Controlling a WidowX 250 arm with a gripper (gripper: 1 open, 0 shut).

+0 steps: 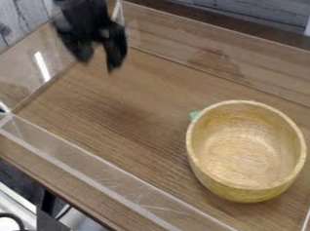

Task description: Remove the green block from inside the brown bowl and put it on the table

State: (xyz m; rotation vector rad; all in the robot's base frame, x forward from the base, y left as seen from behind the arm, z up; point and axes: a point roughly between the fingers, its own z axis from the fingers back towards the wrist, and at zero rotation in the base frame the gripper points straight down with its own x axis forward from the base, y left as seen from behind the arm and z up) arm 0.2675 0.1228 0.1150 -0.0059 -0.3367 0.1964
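**Green block sits outside bowl; gripper empty and far off**

Observation: the tiny light-green block [194,113] lies on the brown wood-grain tabletop [106,130], just beside the outer wall of the large round light-tan wooden bowl [246,149], on the bowl's far-left side. Only a small sliver shows past the thick rim; whether it touches the bowl wall I cannot tell. The bowl's interior looks bare, with grain visible across the bottom. The bowl stands toward the tabletop's near right corner.

Gripper: the black two-fingered gripper [95,60] hangs above the far left part of the tabletop, well apart from block and bowl. Jaws spread wide, nothing between them, pointing steeply down. The picture is somewhat blurred there.

Low clear acrylic walls [69,161] edge the tabletop; the near wall runs diagonally across the front.

Handling judgement: the block is many times smaller than the bowl, so likely very light, and probably rigid enough to take a firm pinch, though its material cannot be read at this size. Being so small and light, it could skid or flip if a finger nudges it before both close. The best hold would be across two opposite side faces, coming straight down. Its closeness to the bowl wall is the snag: one finger has little room on that side, so a pinch running parallel to the rim seems safer.

Task status, judged: the block already rests on the tabletop, so little appears left to do.
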